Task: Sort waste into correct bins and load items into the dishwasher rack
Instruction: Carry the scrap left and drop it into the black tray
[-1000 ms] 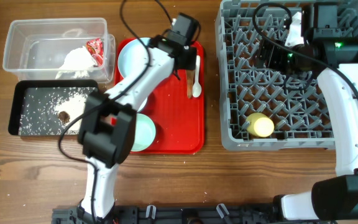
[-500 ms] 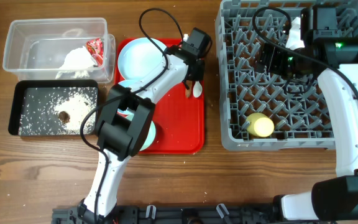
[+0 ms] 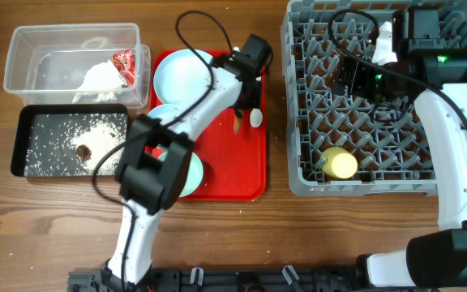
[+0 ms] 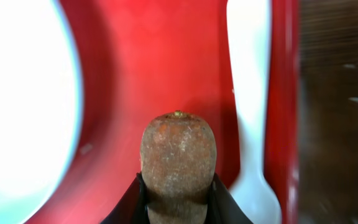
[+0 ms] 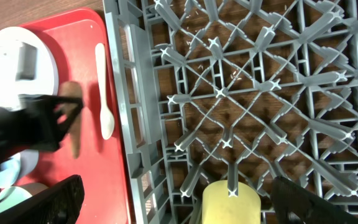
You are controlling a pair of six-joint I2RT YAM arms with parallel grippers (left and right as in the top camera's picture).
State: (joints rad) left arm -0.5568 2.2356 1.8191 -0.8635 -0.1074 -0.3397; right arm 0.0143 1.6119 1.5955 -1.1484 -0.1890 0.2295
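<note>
My left gripper (image 3: 246, 91) is shut on the brown stick-like piece (image 3: 238, 122) over the red serving tray (image 3: 233, 162). In the left wrist view the stick (image 4: 178, 149) stands out between my fingers (image 4: 178, 190), with the white spoon (image 4: 248, 112) just to its right and the pale plate (image 4: 23, 106) at the left. My right gripper (image 3: 355, 77) hangs open and empty over the grey dishwasher rack (image 3: 363, 186). The yellow cup (image 3: 340, 164) lies in the rack; it also shows in the right wrist view (image 5: 232, 205).
The clear tub (image 3: 23, 49) at the back left holds white tissue (image 3: 100, 79) and the red wrapper (image 3: 124, 63). The black tray (image 3: 21, 142) in front holds rice crumbs and a brown lump (image 3: 80, 150). A mint bowl (image 3: 191, 172) sits on the red tray.
My left gripper moved toward the front and down from the tray's back edge onto the brown stick and shut on it; the stick has shifted slightly left. The right arm has not moved.
</note>
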